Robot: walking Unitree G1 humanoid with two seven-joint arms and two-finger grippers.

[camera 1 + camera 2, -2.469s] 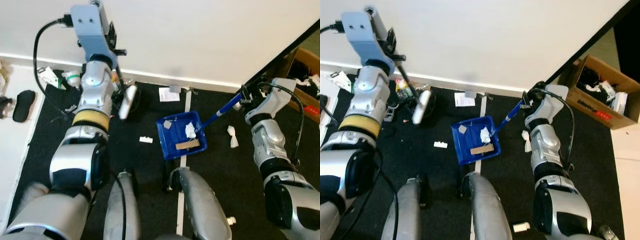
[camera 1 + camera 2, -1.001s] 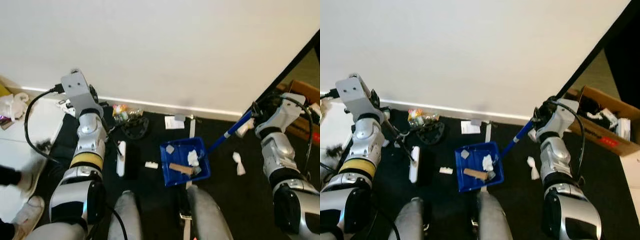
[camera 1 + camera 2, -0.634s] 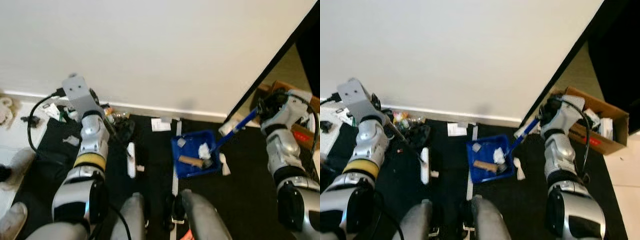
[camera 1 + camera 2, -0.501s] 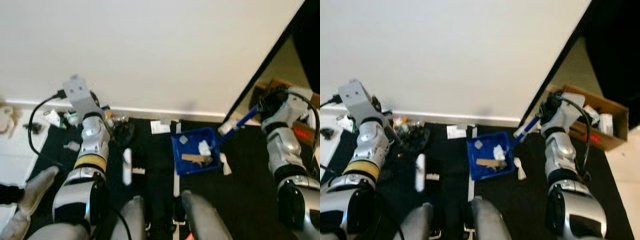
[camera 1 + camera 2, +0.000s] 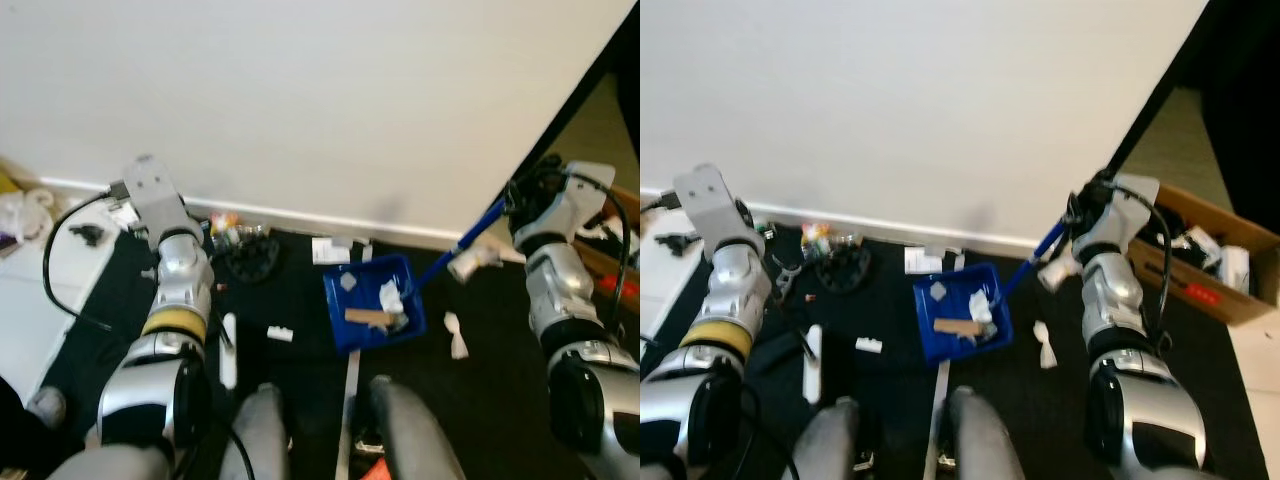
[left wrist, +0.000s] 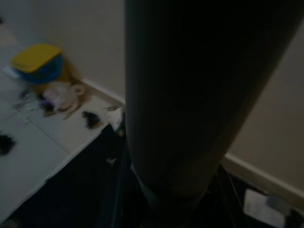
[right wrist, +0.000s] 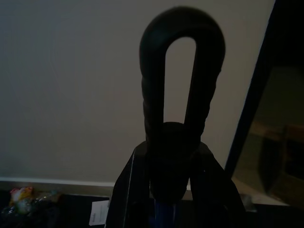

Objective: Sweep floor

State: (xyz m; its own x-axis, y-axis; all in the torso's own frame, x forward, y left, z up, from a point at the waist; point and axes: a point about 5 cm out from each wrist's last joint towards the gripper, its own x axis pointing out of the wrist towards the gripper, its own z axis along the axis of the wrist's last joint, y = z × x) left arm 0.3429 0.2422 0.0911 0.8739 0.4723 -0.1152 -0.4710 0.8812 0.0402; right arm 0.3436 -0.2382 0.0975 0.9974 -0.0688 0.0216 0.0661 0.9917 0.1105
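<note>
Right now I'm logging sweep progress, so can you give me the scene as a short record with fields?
surface: black mat along a white wall
dustpan: blue dustpan tilted, its long blue handle held by the right gripper
dustpan contents: white paper scraps and a brown strip
broom: white brush head on the mat beside the left arm; left gripper near the wall
loose litter: small white piece left of the dustpan, crumpled white scrap to its right
background: open cardboard box at far right
</note>
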